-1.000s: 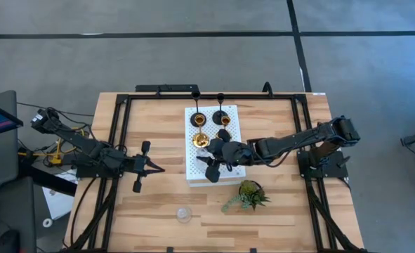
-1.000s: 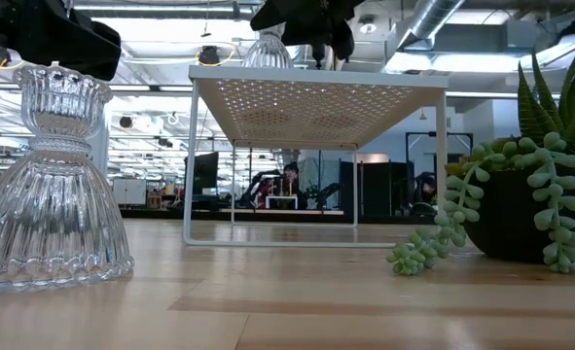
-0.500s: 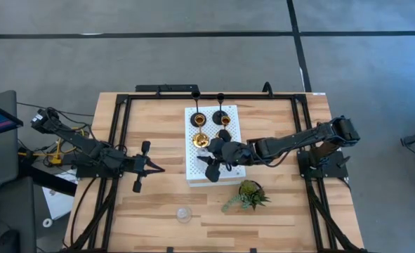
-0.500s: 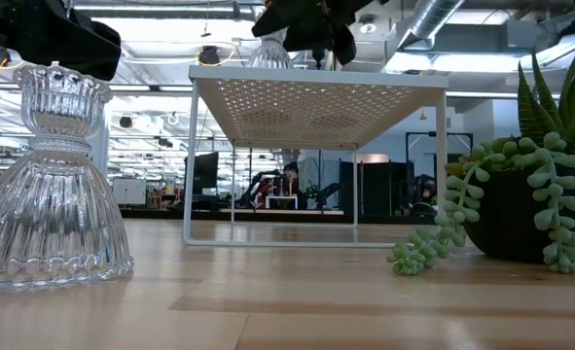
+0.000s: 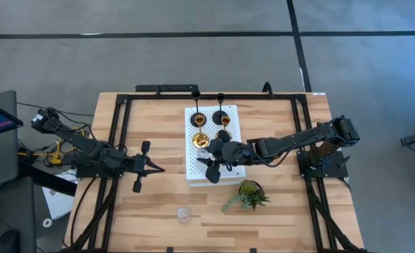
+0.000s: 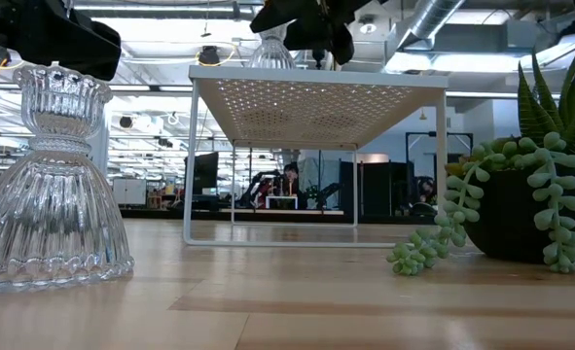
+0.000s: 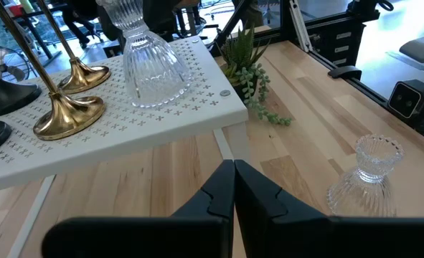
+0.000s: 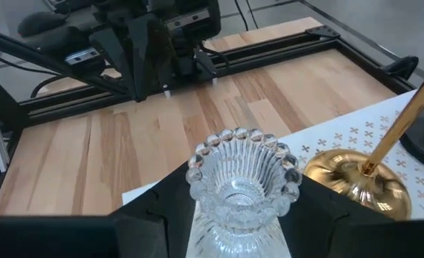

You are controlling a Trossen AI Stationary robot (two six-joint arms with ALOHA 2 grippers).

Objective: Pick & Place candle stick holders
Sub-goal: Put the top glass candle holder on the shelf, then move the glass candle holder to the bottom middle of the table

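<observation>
While the left gripper [image 5: 153,167] waits over the wooden table's [image 5: 284,211] left side with its fingers pressed together, the right gripper [image 5: 211,156] is over the white perforated board [image 5: 193,176], its fingers either side of a ribbed clear glass candle holder [image 8: 242,183] standing there. Whether they grip it cannot be told. Gold holders [image 7: 72,107] and black holders [image 5: 221,117] share the board. A second glass holder [image 5: 184,213] stands on the table near the front edge.
</observation>
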